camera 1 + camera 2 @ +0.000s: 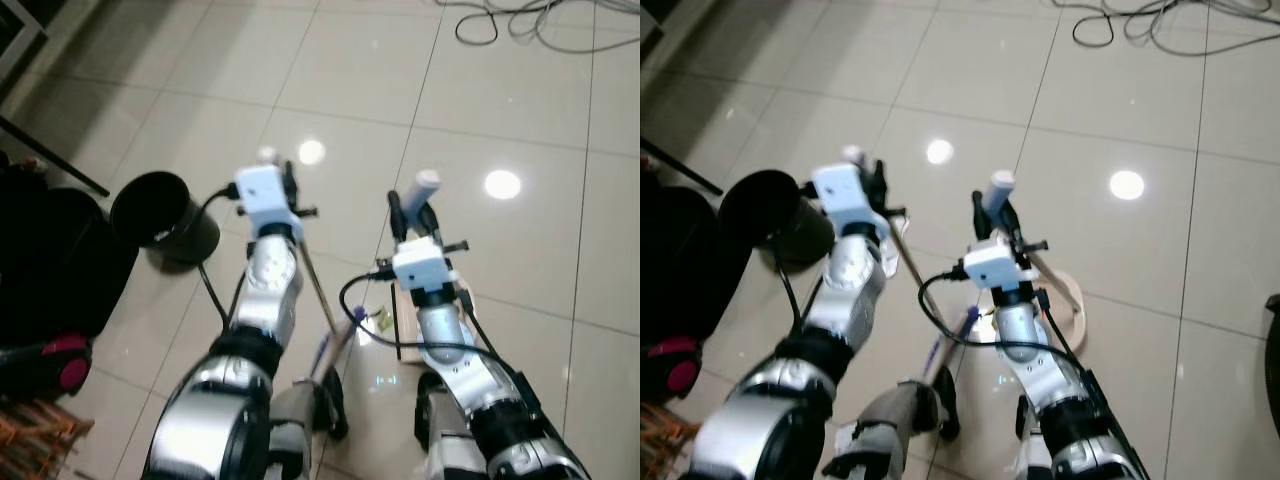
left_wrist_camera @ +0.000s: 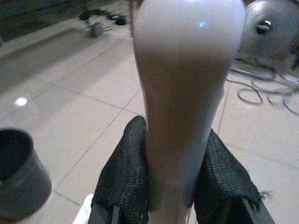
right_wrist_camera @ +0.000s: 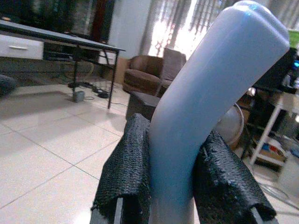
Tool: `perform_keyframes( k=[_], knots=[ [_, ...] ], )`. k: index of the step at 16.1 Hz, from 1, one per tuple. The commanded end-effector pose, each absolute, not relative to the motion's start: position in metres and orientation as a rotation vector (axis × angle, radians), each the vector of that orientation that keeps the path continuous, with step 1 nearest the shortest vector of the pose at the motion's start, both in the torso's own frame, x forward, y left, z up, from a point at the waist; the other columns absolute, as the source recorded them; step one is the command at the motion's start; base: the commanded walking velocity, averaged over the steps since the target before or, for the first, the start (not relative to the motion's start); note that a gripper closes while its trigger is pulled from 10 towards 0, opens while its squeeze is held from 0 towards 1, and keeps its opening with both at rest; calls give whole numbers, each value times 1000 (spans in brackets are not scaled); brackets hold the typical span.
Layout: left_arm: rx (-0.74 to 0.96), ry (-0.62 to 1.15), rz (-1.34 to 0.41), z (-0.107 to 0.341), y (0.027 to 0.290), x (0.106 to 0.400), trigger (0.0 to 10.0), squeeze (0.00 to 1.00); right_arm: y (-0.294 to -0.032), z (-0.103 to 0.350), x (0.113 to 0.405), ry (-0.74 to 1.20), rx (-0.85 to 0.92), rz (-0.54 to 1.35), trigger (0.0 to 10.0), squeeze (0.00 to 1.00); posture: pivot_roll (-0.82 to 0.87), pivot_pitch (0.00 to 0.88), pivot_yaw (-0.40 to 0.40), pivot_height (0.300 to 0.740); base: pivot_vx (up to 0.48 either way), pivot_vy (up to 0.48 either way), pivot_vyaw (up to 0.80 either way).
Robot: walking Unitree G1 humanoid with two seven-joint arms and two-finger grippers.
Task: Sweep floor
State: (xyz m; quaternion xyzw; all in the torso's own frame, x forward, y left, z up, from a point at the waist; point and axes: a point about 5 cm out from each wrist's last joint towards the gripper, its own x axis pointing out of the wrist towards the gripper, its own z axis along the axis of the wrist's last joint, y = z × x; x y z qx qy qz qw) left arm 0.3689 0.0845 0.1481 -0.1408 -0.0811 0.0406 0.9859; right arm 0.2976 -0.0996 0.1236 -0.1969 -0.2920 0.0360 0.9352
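Right gripper (image 3: pixel 170 182) clenches the pale blue curved handle (image 3: pixel 210 93) of a dustpan whose beige pan (image 1: pixel 1070 305) rests on the glossy cream tiled floor (image 1: pixel 520 90). Left gripper (image 2: pixel 170 182) grasps a pale broom handle (image 2: pixel 182 93). Farther left stands a black round bin (image 1: pixel 160 215); grey cables (image 1: pixel 520 20) lie far right.

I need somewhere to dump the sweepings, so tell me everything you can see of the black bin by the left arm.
The black bin is a round, open-topped bucket of dark, plastic-looking material. It stands upright on the pale tiled floor, ahead of the robot and outboard of the left gripper, apart from it. Its inside looks dark, so any contents cannot be made out. A dark object lies beside it; whether they touch is unclear.
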Motion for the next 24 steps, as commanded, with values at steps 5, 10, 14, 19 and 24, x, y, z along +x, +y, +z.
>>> perform_keyframes(
  k=[5,10,14,19,24],
  knots=[
    [-625,-67,100,161,40,372,10000,0,-95,112,294,-520,-374,60,10000,0,44,337,213,740,0,0,0],
    [-828,-86,85,184,38,382,10000,0,-94,109,294,-498,-375,54,10000,0,49,339,217,740,0,0,0],
    [-654,-247,-161,214,43,390,10000,0,-99,105,294,-481,-382,48,10000,0,62,328,217,740,0,0,0],
    [-421,-429,-398,244,73,392,10000,0,-120,106,290,-473,-351,-37,10000,0,64,288,225,740,0,0,0],
    [-344,-471,-432,253,117,391,10000,0,-162,106,273,-458,-328,-181,10000,0,32,231,215,740,0,0,0]
  ],
)
